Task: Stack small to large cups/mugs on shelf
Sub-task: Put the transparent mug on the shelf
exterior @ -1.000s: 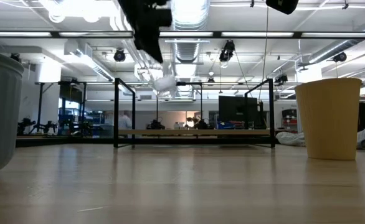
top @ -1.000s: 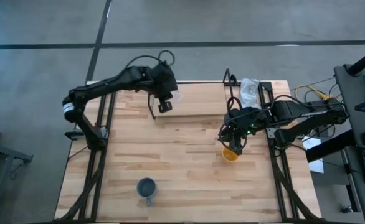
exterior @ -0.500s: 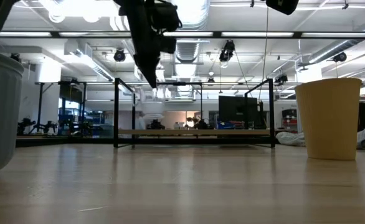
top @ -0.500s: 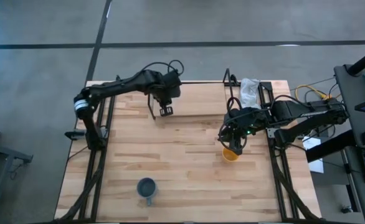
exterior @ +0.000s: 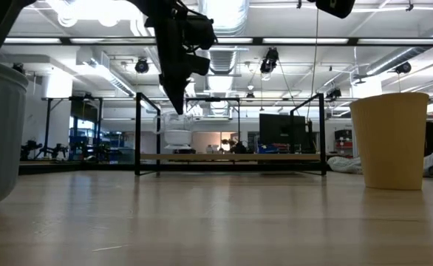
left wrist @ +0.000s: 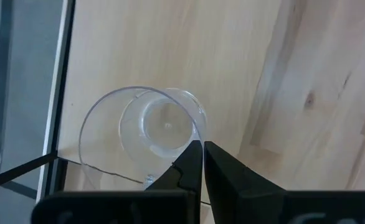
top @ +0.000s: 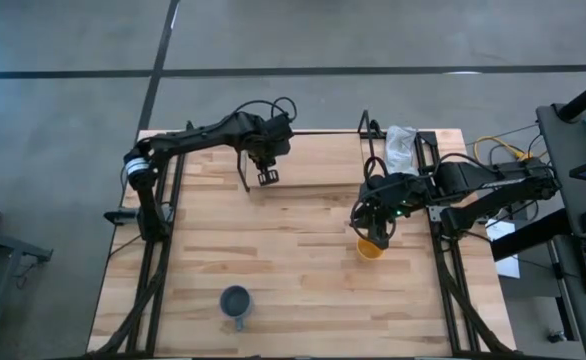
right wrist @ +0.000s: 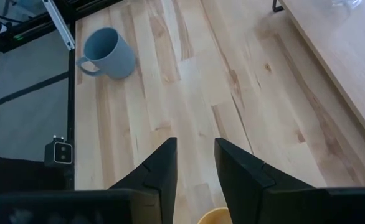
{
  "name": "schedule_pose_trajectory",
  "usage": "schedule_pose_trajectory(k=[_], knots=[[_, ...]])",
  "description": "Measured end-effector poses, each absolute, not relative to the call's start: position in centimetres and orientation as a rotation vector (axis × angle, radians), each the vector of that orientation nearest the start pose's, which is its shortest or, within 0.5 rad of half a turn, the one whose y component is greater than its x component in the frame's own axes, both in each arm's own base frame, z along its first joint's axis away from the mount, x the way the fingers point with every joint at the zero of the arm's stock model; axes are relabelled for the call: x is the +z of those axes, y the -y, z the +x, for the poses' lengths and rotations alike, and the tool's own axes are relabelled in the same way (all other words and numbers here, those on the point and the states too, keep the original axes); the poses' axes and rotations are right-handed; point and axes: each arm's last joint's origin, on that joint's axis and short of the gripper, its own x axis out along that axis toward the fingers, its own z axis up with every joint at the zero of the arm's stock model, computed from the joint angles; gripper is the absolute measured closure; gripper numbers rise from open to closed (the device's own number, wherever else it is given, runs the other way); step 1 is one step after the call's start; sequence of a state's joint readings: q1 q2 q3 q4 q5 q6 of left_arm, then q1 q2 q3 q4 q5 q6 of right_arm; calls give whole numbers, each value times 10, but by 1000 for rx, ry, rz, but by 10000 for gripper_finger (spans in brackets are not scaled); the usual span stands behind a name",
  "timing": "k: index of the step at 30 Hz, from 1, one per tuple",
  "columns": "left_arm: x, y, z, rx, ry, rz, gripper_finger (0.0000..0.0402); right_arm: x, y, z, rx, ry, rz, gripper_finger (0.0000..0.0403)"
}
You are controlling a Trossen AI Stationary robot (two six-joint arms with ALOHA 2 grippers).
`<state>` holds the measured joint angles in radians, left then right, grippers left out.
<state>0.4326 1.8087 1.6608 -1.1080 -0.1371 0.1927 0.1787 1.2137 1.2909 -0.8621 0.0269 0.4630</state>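
Left gripper (top: 267, 176): at the shelf's left end, near the far edge; fingers clamped on the rim of the clear glass cup (left wrist: 150, 134).
Clear glass cup: upright on the shelf (top: 318, 176), left end, beside the wire upright (exterior: 137, 133).
Right gripper (top: 370, 228): right of centre, directly above the yellow cup (top: 370, 248); fingers slightly apart, cup not gripped.
Yellow cup: upright on the worktop (top: 273, 260), right of centre, in front of the shelf.
Grey-blue mug (top: 235, 303): near the front edge, left of centre, well apart from both arms.
Obstructions: worktop bare between mug and shelf.
Surroundings: crumpled clear plastic (top: 400, 146) at the far right corner.
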Motion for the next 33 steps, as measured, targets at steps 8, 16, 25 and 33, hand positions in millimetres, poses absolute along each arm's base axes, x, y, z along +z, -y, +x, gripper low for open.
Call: schedule_pose_trajectory(k=[8,16,25,33], knots=[[292,-166,323,380,-1289,-63,402,360,-41,232,-40,-801,357,301],[286,-170,321,367,-1296,-95,402,360,-41,232,-40,-801,357,301],[278,-172,324,368,-1296,-103,402,360,-41,232,-40,-799,358,301],[278,-173,324,382,-1289,-117,402,360,-41,232,-39,-798,358,300]])
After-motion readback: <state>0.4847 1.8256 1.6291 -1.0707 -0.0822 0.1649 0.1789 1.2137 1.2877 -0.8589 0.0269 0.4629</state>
